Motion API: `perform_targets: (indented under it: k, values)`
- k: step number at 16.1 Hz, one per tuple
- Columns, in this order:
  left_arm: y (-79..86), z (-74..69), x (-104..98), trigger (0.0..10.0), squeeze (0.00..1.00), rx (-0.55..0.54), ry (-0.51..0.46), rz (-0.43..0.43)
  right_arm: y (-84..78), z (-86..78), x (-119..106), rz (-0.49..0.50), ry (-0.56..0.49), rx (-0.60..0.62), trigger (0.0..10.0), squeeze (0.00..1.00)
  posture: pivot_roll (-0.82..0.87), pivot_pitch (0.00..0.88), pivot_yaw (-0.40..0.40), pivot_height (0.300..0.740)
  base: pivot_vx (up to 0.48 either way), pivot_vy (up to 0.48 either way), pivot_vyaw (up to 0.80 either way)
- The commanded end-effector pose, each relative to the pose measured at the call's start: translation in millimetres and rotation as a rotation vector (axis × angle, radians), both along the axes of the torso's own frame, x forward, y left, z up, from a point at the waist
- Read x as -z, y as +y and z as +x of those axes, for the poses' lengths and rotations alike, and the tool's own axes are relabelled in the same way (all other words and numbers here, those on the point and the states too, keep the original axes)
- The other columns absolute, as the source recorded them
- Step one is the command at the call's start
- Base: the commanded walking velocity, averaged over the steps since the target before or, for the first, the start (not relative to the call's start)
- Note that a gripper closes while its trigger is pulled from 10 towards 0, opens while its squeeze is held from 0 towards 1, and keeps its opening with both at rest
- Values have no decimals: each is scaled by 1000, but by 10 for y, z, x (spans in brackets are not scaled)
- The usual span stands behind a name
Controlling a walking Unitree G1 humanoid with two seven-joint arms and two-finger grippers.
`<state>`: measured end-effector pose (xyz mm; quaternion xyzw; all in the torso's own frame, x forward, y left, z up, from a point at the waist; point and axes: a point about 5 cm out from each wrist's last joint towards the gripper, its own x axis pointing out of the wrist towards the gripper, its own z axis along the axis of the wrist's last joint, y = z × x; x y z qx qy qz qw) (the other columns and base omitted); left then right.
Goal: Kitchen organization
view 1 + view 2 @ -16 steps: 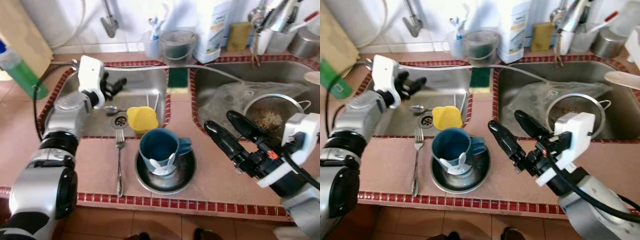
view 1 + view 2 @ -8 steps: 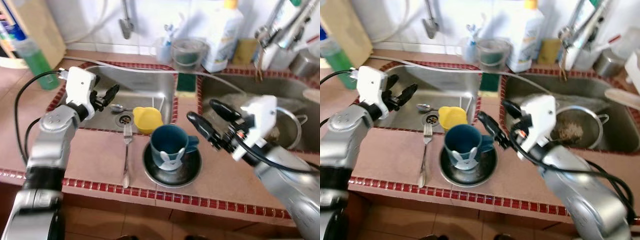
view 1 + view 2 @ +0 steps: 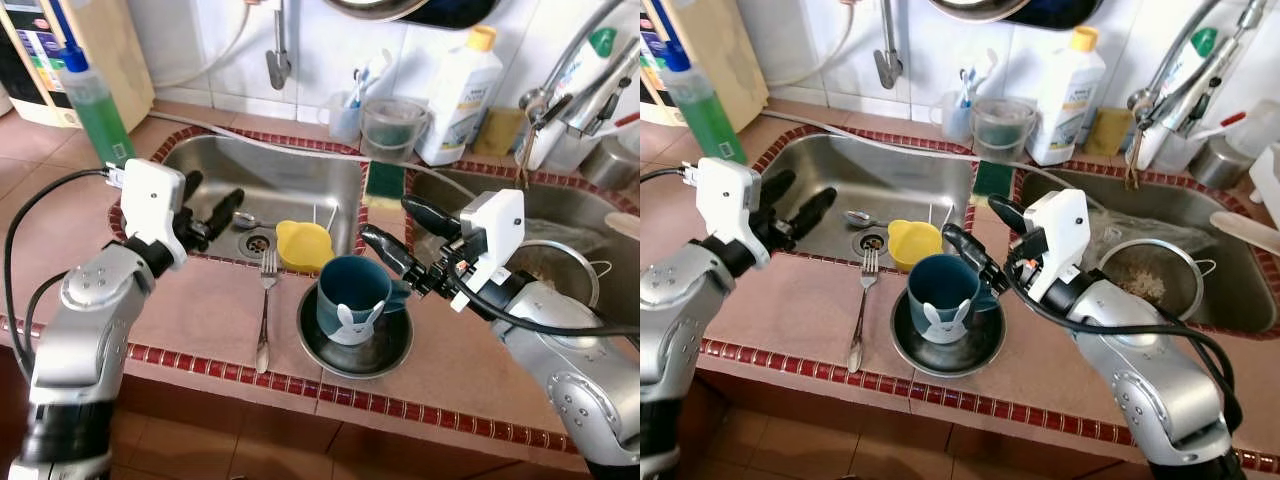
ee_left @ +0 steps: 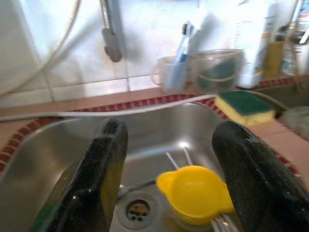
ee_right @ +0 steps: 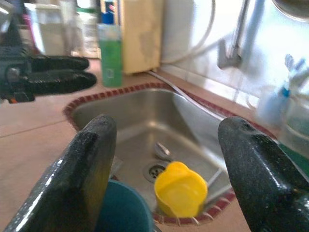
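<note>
Main risk: the mug [image 3: 355, 300] stands loose in the steel bowl [image 3: 355, 345] on the counter [image 3: 190, 300] near its front edge; judged, a sideways nudge from the right gripper [image 3: 398, 238] would tip the mug or skate the bowl toward that edge. Second risk: the fork [image 3: 265, 315] lies just beside the bowl, tines toward the sink [image 3: 290, 175], and could be swept off if the bowl shifts. The yellow cup [image 3: 303, 243] sits at the sink's near rim, close behind the mug; a wide approach may knock it. Right gripper: fingers spread wide, holding nothing, hovering just beside the mug on its handle side; from the right wrist camera one finger [image 5: 79, 174] lines up over the mug rim, contact cannot be confirmed. Left gripper [image 3: 208, 212]: fingers apart, empty, poised over the sink's left rim, aimed toward the drain [image 4: 138, 209] and yellow cup. A spoon [image 3: 865, 217] lies in the basin by the drain. Neither gripper touches any item as far as can be told.
</note>
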<state>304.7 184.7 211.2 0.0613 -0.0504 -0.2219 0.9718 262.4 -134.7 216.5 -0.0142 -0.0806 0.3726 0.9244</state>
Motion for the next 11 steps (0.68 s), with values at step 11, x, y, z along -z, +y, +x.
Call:
perform_targets:
  k: [11]
  values:
    - [-364,-235,148,10000,0,337,163,75,-83,-577,560,-147,170,-215,10000,0,-97,60,-9,732,0,0,0]
